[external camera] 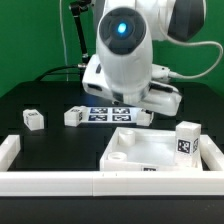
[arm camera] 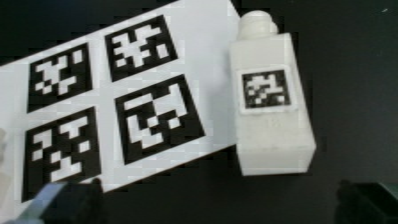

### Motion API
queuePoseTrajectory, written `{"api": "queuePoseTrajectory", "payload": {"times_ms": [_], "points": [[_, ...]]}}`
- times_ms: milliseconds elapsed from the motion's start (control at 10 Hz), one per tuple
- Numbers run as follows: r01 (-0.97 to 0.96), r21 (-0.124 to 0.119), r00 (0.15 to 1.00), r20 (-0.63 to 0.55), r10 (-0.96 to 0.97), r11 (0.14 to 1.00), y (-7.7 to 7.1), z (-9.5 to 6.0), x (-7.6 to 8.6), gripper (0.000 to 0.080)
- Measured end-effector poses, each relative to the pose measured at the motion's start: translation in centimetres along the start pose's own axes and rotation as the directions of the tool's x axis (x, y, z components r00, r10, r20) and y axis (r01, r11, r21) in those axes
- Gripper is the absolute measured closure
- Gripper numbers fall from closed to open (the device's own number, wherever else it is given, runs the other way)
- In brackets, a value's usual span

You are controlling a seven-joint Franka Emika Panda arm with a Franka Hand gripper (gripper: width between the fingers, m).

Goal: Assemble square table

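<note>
Rail (external camera: 50,181) sits in front. Jaws hang open, nothing in them, over a leg (arm camera: 267,100) just beside the marker board (arm camera: 116,100). Off-centre drop cd shove the leg away.

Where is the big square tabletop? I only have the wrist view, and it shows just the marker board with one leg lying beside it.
Observer: The tabletop lies at the front, toward the exterior view's right, inside the white rail.
Operator: Any more legs?
Observer: An upright leg stands at the tabletop's right corner.
Operator: Others?
Observer: Two sit on the exterior view's left of the marker board: a near leg and a far leg.
</note>
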State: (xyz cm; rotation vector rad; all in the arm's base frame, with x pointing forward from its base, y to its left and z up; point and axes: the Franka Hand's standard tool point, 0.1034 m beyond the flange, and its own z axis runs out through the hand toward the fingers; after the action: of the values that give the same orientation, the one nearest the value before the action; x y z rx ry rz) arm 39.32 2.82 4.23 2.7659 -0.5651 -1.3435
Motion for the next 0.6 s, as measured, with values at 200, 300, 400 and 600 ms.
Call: {"api": "queuePoseTrajectory", "payload": {"times_ms": [200, 300, 400, 600], "points": [[0.027, -0.025, 1.0, 0.005, -0.027, 0.999, -1.5, 1.1, -0.8, 0.0151], [0.039, -0.047, 0.999, 0.003, -0.039, 0.998, -1.8, 1.9, -1.0, 0.0151], [0.036, -0.043, 0.999, -0.001, -0.036, 0.998, -1.6, 1.6, -0.8, 0.0151], [0.023, -0.027, 1.0, -0.015, -0.023, 0.999, -2.2, 2.0, -0.7, 0.0151]]}}
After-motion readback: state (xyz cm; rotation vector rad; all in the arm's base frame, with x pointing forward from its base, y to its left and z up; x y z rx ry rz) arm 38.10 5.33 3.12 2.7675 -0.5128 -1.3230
